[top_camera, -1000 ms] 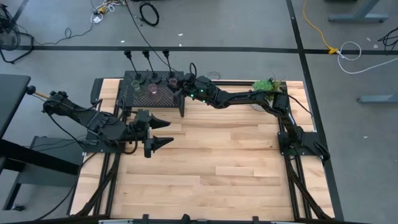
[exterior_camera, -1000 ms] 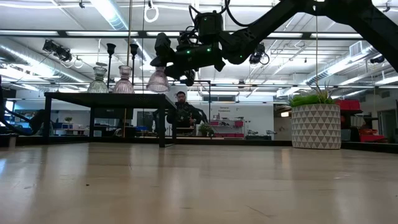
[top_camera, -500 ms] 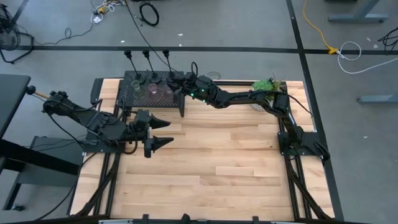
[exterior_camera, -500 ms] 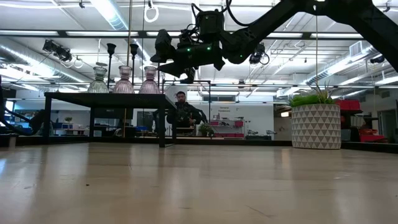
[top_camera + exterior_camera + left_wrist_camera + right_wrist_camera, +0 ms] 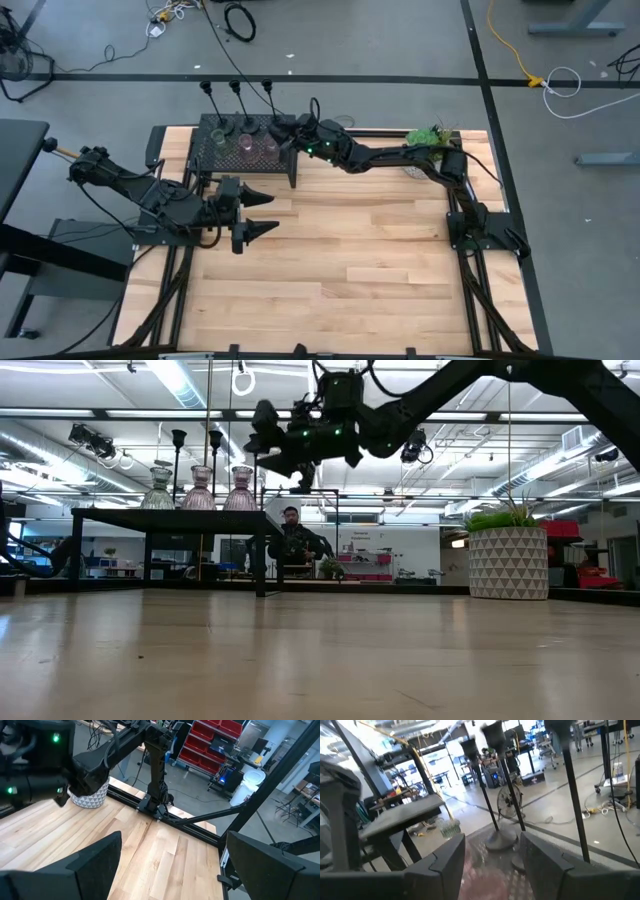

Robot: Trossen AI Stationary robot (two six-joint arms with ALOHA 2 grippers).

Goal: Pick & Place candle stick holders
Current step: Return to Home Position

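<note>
Three squat glass holders, one pale green (image 5: 220,140) and two pinkish (image 5: 245,146) (image 5: 268,146), stand in a row on their bases on the black mesh box (image 5: 205,155); the low view shows them upright (image 5: 160,488) (image 5: 198,488) (image 5: 240,488). Three black holders with thin stems (image 5: 235,100) stand behind them on the box, and their round bases show in the right wrist view (image 5: 500,839). My right gripper (image 5: 289,134) hangs open and empty just above and to the right of the last pinkish holder (image 5: 262,442). My left gripper (image 5: 266,214) is open and empty over the table's left half.
A green plant in a white patterned pot (image 5: 428,138) stands at the far right of the table (image 5: 507,555). The wooden tabletop (image 5: 350,260) lies bare in the middle and near side. A person (image 5: 291,540) sits in the room beyond.
My right gripper has carried the tilted pinkish glass holder toward the table's left, set it upright on the mesh box beside the other pinkish one, let go, and risen a little above it. The left arm has kept still.
</note>
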